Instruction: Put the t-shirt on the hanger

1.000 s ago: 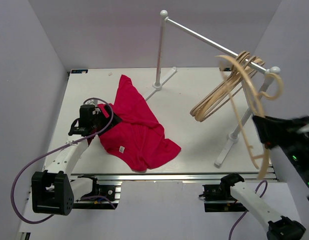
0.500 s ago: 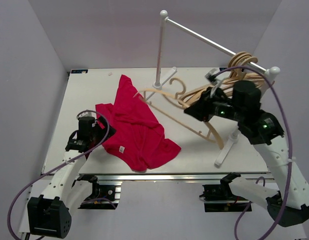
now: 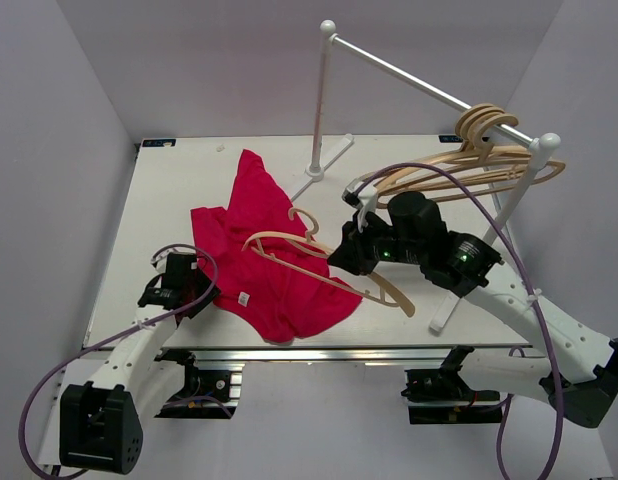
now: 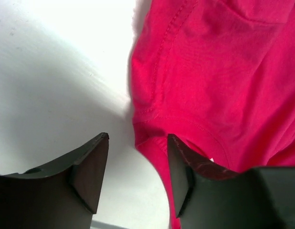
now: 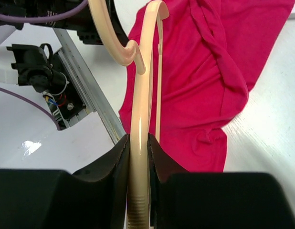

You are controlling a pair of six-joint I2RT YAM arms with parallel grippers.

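Observation:
The red t-shirt (image 3: 274,255) lies crumpled on the white table, a small white label near its front edge. It also shows in the left wrist view (image 4: 219,76) and the right wrist view (image 5: 209,71). My right gripper (image 3: 351,256) is shut on one arm of a pale-wood hanger (image 3: 289,245), holding it above the shirt; the wrist view shows the hanger (image 5: 140,119) clamped between the jaws (image 5: 138,143). My left gripper (image 3: 189,285) is open at the shirt's left edge, with the cloth's edge between the jaws (image 4: 138,140).
A white garment rack (image 3: 429,90) stands at the back right with several more wooden hangers (image 3: 479,150) on its rail. Its foot (image 3: 444,310) rests near the table's front right. The table's metal front rail (image 3: 289,352) lies just beyond the shirt.
My right arm carried the hanger from the rack leftward and down over the shirt. My left gripper moved toward the front left and down to the shirt's left edge.

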